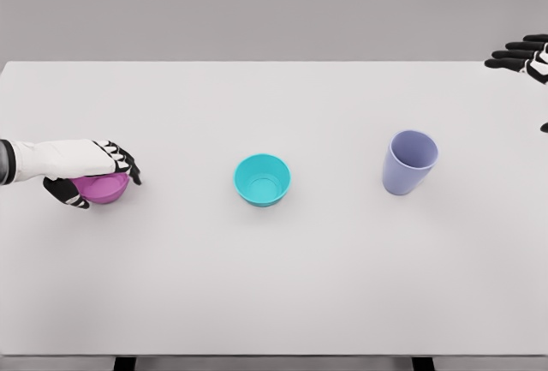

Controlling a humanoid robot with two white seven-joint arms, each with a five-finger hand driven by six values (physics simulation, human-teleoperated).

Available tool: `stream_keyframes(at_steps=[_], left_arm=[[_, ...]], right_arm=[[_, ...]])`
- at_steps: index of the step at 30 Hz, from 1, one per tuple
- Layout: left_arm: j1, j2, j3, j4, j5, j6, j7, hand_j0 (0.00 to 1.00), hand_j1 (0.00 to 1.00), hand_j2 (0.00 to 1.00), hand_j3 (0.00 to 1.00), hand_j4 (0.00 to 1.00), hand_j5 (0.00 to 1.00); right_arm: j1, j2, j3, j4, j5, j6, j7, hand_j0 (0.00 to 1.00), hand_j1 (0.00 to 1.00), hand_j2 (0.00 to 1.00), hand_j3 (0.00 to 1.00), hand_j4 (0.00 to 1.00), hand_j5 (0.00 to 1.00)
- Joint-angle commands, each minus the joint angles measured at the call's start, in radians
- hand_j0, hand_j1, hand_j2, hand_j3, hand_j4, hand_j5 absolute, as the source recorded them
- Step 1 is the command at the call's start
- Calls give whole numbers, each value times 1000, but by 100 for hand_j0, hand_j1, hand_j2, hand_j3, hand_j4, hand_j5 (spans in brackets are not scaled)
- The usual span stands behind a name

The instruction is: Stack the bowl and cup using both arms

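Head camera looks down (steeply) on table (274, 302)

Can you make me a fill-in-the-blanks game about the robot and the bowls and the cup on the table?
1. The left hand is wrapped around the ____ bowl.
2. The bowl in the middle of the table is ____ in colour.
3. The purple cup stands to the ____ of the teal bowl.
4. The right hand holds ____.

Missing words: pink; teal; right; nothing
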Motion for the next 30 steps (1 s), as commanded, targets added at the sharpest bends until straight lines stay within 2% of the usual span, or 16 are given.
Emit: stream_keyframes(at_steps=[1,18,30], left_arm=[[0,1,2,0,4,2,1,73,73,73,73,73,73],[-12,0,12,-17,9,-15,1,73,73,73,73,73,73],[-28,-2,19,-72,7,-15,1,72,72,72,72,72,72]], right_arm=[[0,-2,-1,0,-6,3,-1,100,100,100,100,100,100],[3,0,1,0,-6,3,-1,100,100,100,100,100,100],[-6,-17,-22,0,-7,3,-1,100,100,100,100,100,100]])
